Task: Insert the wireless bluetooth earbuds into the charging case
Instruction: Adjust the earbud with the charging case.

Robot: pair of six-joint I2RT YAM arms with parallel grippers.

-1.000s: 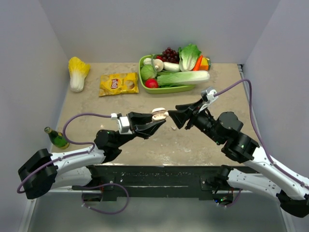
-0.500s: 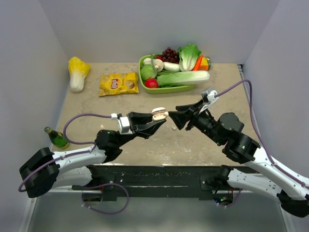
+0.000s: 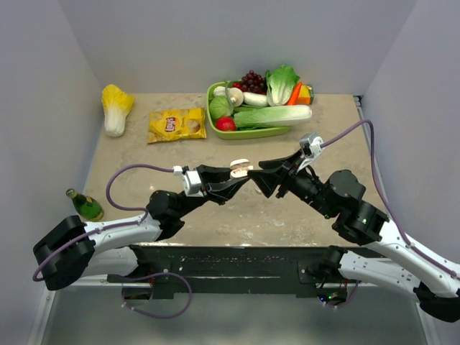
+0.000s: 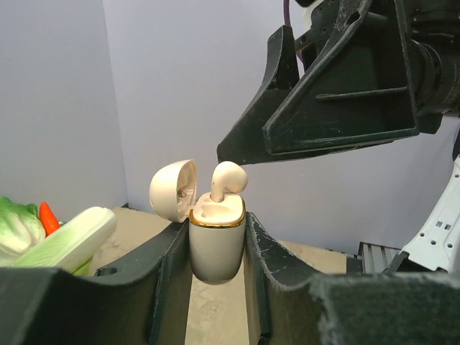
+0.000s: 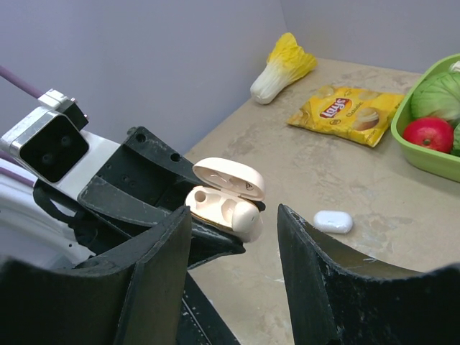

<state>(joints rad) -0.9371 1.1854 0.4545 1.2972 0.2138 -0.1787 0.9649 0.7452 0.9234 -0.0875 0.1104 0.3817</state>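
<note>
My left gripper is shut on the charging case, a small cream oval with a gold rim, held upright above the table with its lid swung open. One earbud stands partly in the case's right socket, its head still above the rim. The other socket is empty. My right gripper hovers at the case from the right, open, with its fingers either side of the case and earbud without touching. A second white earbud lies on the table beyond.
A green tray of vegetables and grapes stands at the back. A yellow chips bag and a napa cabbage lie at the back left. A green bottle lies at the left edge.
The left gripper has carried the case slightly forward and to the right, and the right gripper has drawn in closer to it. Both grips are unchanged.
</note>
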